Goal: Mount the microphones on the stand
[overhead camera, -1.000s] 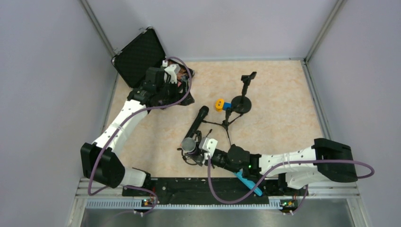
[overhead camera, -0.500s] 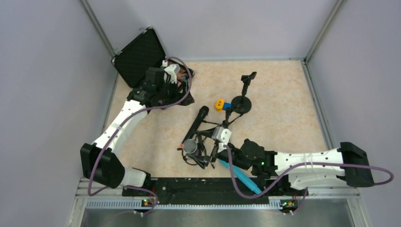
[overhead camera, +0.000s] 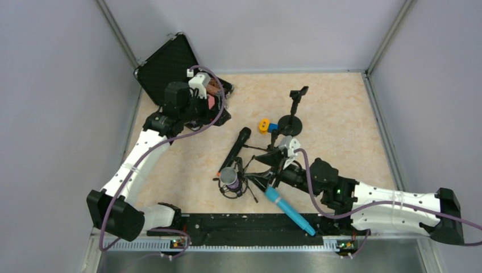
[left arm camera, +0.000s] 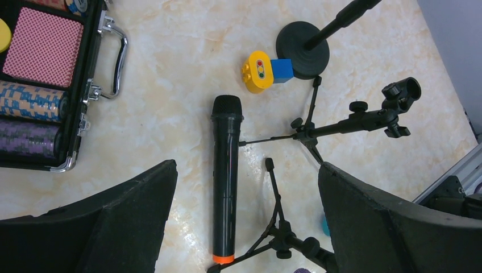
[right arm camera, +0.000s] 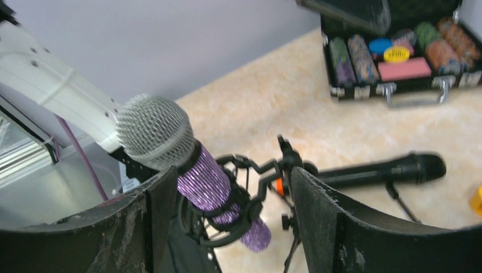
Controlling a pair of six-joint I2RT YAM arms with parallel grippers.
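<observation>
1. The right gripper [right arm camera: 232, 173] has its two fingers spread apart. They hold nothing.
2. The glittery purple stick microphone with the silver wire ball [right arm camera: 199, 176] sits just past those fingertips, in line with the gap between them, and I see no touching. It leans in the black ring of a small black tripod stand [left arm camera: 281, 242]. The ring hugs it so it cannot slide out. I think this one is done.
3. The left gripper [left arm camera: 247, 168] is spread wide too and holds nothing. It hangs high over the table.
4. The long black microphone with the orange end [left arm camera: 225, 182] lies flat on the table, under the gap between the left fingers. It is in no stand yet.
5. The light-blue plastic stick microphone [overhead camera: 289, 210] lies flat behind the right fingers, beside that arm. It waits too.
6. Past the left fingertips are another black tripod stand with an empty clamp [left arm camera: 364, 116] and a black pole stand with a round foot [left arm camera: 295, 54]. Both are free, so I think the last two microphones go there.
</observation>
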